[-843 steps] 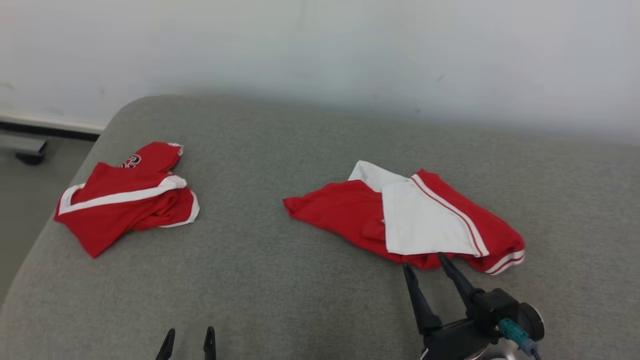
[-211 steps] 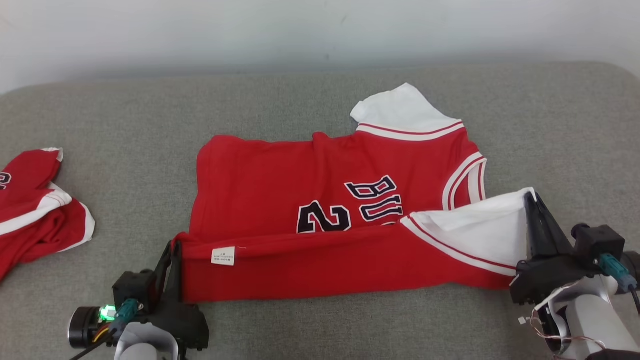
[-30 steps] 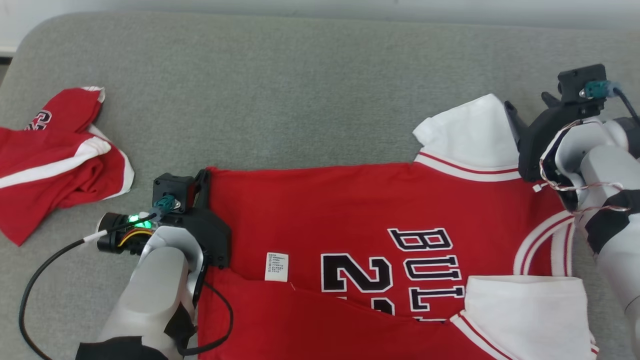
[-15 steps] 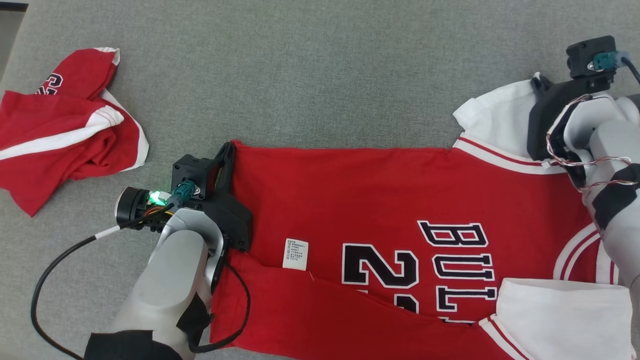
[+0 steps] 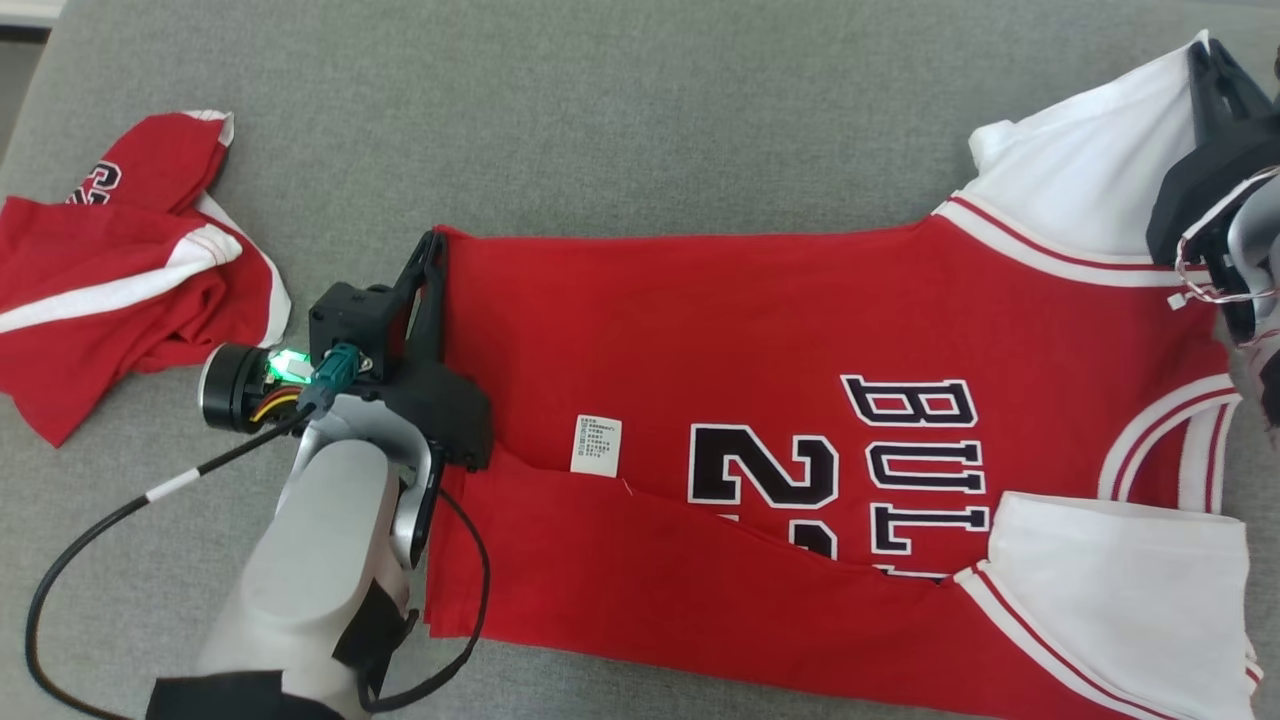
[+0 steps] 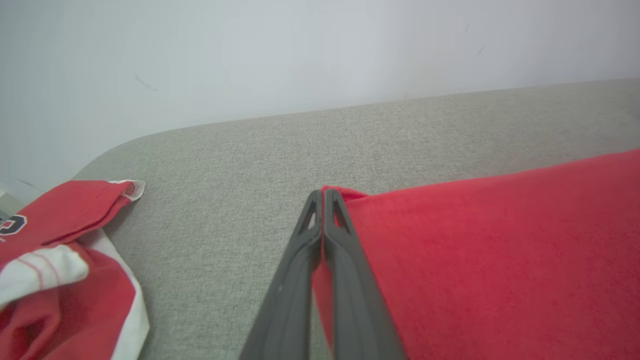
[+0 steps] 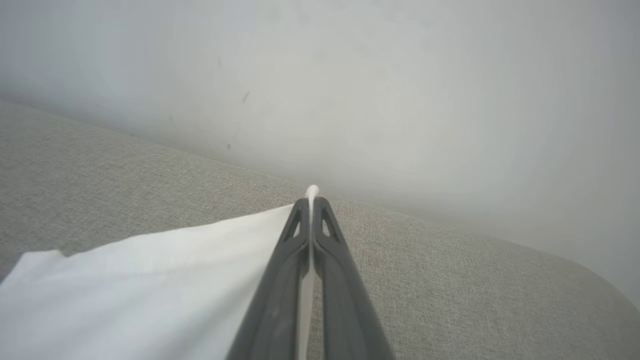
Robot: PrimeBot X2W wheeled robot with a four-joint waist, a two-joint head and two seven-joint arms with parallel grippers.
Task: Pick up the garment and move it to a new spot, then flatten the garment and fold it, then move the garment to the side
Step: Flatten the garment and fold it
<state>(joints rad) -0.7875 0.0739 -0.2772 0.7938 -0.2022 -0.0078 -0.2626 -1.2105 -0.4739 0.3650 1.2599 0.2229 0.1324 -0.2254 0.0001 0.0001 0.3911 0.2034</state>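
Observation:
The garment [image 5: 760, 340] is a red jersey with white sleeves and dark lettering, spread across the grey cushion, its near edge folded over. My left gripper [image 5: 432, 250] is shut on the jersey's far left hem corner [image 6: 345, 192], its tips [image 6: 322, 195] pinching red cloth. My right gripper [image 5: 1205, 55] is shut on the far white sleeve [image 5: 1090, 170]. In the right wrist view that gripper [image 7: 311, 200] clamps the white sleeve [image 7: 150, 280], whose edge pokes out past the tips. A second white sleeve [image 5: 1120, 570] lies at the near right.
Another crumpled red and white garment [image 5: 120, 280] lies at the far left of the cushion [image 5: 650, 120], also in the left wrist view [image 6: 55, 250]. A pale wall [image 6: 300, 60] runs behind the cushion. Bare grey fabric stretches beyond the jersey.
The right gripper has closed on the white sleeve and pulled it away and to the right. The left gripper has closed on the hem corner. The camera has shifted.

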